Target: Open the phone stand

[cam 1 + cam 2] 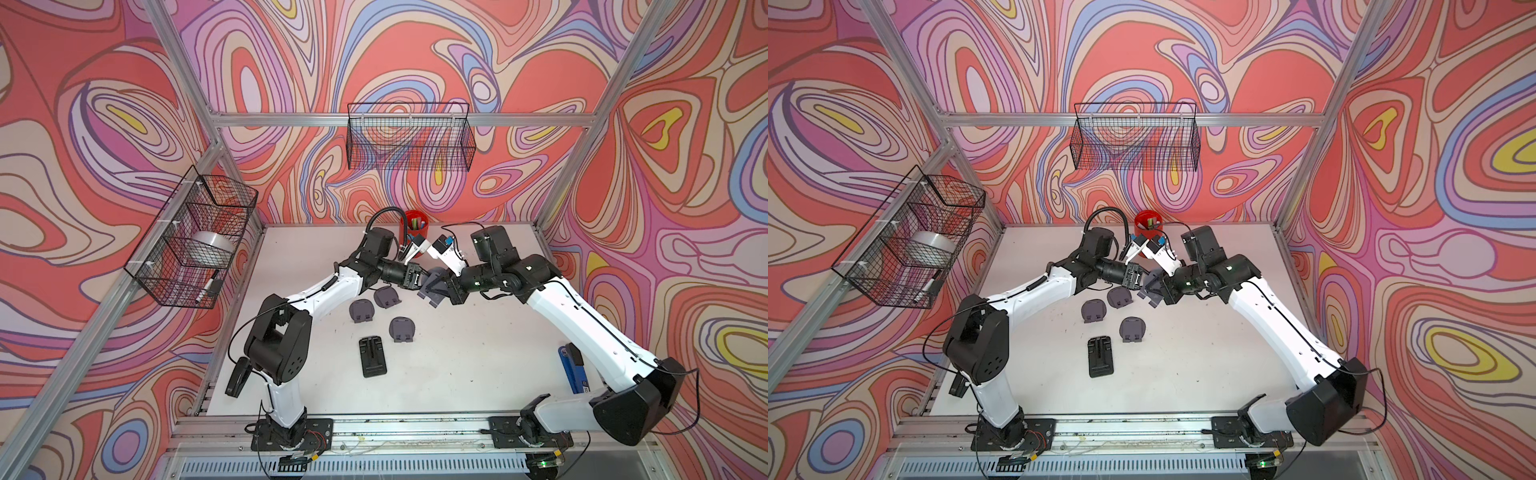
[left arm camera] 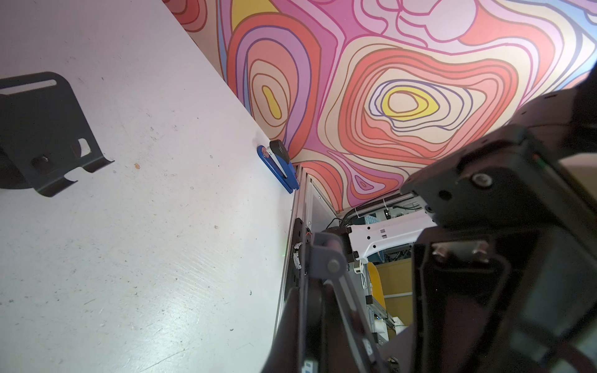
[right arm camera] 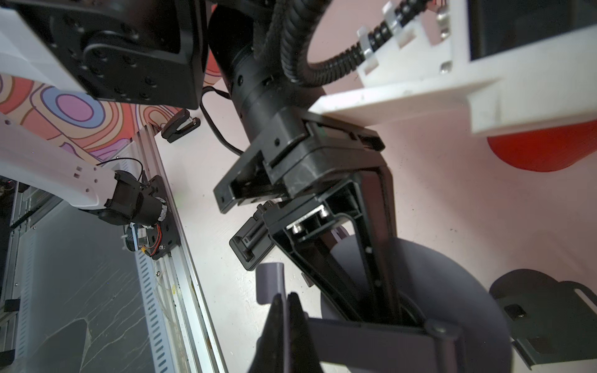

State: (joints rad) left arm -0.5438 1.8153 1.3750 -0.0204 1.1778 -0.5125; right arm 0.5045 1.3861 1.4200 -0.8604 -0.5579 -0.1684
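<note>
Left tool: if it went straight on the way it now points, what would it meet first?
The left tool is shut on the grey phone stand, so that comes first. Just behind, the right tool faces it, gripping another part. Depth between them is unclear.

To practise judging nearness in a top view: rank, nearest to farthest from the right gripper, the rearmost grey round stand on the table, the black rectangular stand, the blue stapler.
From the right gripper, in a top view:
1. Rearmost grey round stand, just to its left.
2. Black rectangular stand, near the middle of the table.
3. Blue stapler, at the table's right edge.
</note>
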